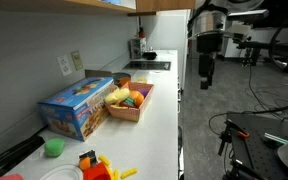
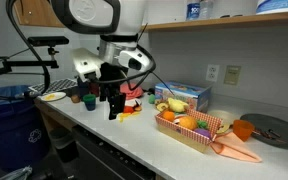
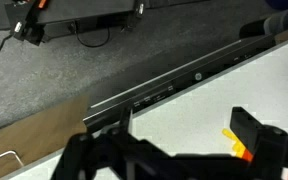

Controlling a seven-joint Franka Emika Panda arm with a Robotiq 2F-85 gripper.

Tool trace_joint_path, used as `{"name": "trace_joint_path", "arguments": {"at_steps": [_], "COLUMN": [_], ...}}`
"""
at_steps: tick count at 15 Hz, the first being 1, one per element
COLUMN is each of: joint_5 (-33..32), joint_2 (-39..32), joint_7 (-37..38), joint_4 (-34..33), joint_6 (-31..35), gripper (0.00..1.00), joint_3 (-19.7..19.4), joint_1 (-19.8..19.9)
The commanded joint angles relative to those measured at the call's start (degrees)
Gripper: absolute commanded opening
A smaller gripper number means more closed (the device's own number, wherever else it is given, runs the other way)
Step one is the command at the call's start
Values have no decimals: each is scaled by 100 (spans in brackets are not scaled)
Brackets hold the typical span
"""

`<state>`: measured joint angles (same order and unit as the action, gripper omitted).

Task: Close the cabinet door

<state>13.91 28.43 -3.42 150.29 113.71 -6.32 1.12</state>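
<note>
A long white worktop (image 1: 159, 110) runs along a grey wall, with a toy basket (image 1: 129, 100) and a blue box (image 1: 79, 105) on it. The gripper (image 1: 205, 78) hangs in the air just beyond the front edge of the worktop, pointing down. In the wrist view its fingers (image 3: 259, 135) are spread wide and hold nothing.

The cabinet door (image 3: 34, 135) shows only in the wrist view. It is the brown panel below the worktop edge, at the lower left, with a pale handle (image 3: 4, 160). It seems to stand open, but I cannot tell how far.

To do this step well, I think no grasp is needed. The gripper should go down outside the door and touch its outer face near the free edge, far from the hinge. Then it should push slowly towards the cabinet and follow the arc of the door, so the fingers do not slip or hit the worktop edge.
</note>
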Motion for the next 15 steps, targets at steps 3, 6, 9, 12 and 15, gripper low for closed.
{"name": "trace_joint_path", "arguments": {"at_steps": [3, 6, 9, 12, 15], "joint_5": [19, 19, 19, 19, 19], "joint_2": [-5, -5, -5, -5, -5], "joint_7": [-19, -19, -19, -19, -19], "joint_4": [-8, -8, -8, -8, -8], "joint_6": [-14, -14, -14, -14, -14], "gripper": [100, 100, 100, 100, 100], "joint_3": [44, 45, 45, 45, 45], "joint_1": [49, 49, 49, 49, 49]}}
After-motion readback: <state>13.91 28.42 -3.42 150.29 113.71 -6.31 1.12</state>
